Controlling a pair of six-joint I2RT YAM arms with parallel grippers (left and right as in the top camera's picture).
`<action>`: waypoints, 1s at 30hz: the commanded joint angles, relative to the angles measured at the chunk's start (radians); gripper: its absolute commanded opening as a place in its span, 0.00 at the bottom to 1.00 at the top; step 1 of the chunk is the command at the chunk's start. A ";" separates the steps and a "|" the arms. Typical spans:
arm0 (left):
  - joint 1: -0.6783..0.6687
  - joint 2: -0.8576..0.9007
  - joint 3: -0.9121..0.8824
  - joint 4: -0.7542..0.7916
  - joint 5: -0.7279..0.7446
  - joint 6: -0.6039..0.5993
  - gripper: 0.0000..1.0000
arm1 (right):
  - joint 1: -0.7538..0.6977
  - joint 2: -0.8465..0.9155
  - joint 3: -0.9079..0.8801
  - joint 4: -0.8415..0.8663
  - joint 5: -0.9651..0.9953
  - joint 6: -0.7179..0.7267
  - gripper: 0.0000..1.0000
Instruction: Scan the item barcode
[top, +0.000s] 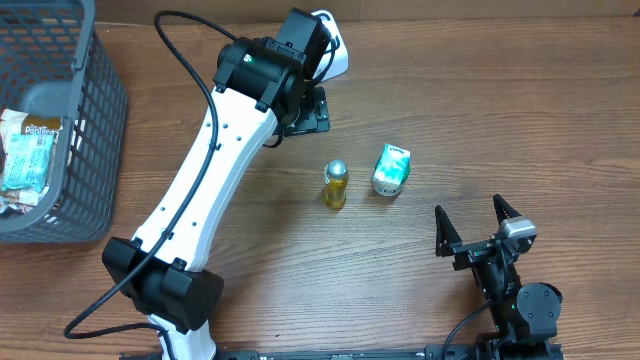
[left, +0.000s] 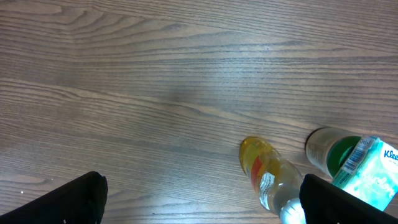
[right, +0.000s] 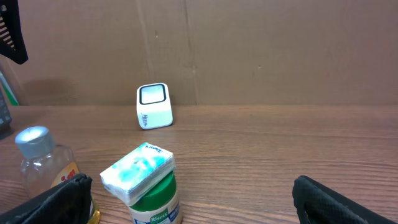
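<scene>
The left gripper (top: 308, 112) is wide open and holds nothing. It hangs over the bare counter (top: 480, 90), just beside the white scanner (top: 337, 55). Between its fingers (left: 68, 202) the view shows wood and, by the right finger, the bottle. The bottle (top: 336, 185) stands up straight, a bit away from this gripper, on the robot's side of it.

The right gripper (top: 478, 228) is wide open too, and empty. The tissue pack (top: 392, 168) is ahead of it, a little to its left. The pack sits on top of a green-lid jar (right: 152, 205), near the bottle but not touching it.

A basket (top: 95, 110) with snack packs (top: 25, 150) stands far left.
</scene>
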 joint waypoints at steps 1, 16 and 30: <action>0.005 -0.014 0.021 0.002 -0.017 0.019 1.00 | 0.000 -0.009 -0.011 0.004 -0.005 -0.002 1.00; 0.005 -0.014 0.021 0.058 -0.018 0.019 1.00 | 0.000 -0.009 -0.011 0.004 -0.005 -0.002 1.00; 0.027 -0.014 0.042 0.163 -0.103 0.227 0.77 | 0.000 -0.009 -0.011 0.004 -0.005 -0.002 1.00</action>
